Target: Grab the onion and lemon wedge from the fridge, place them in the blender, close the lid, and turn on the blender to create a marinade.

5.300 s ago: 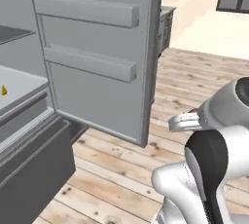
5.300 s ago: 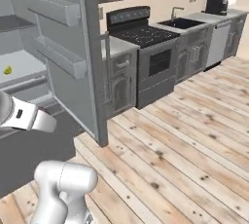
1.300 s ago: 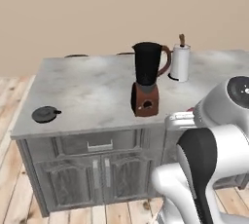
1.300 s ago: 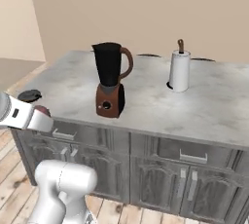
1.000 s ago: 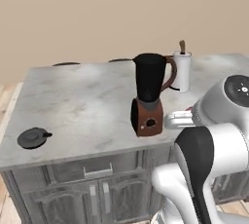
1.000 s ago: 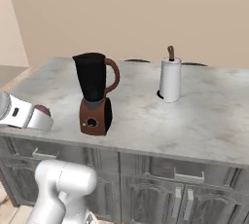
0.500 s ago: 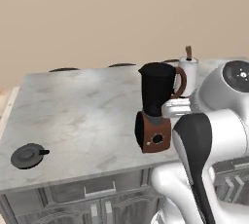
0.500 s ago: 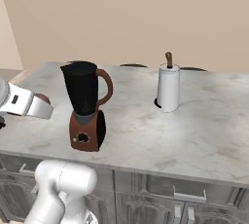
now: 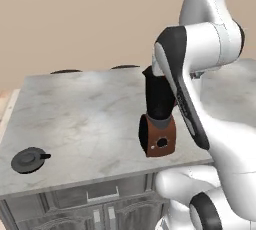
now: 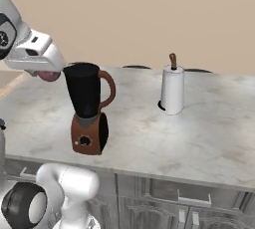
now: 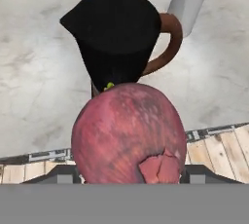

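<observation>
End effector (image 11: 129,169): jaws wide, clamped on onion (image 11: 129,133), held just left of blender (image 10: 88,108) rim, above tabletop (image 10: 199,133). Blender jug open-topped, nr front edge. Lid (image 9: 29,159) lies far left on tabletop. Paper towel roll (image 10: 172,90) right of blender.

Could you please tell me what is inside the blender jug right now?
The blender stands open, its lid lying apart on the counter. Its inside looks black; a small yellow-green piece is discernible. The onion, held in the gripper, covers the jug's lower part in the hand view.

Grey marble counter (image 9: 90,109) before a plain beige wall (image 10: 149,14).
</observation>
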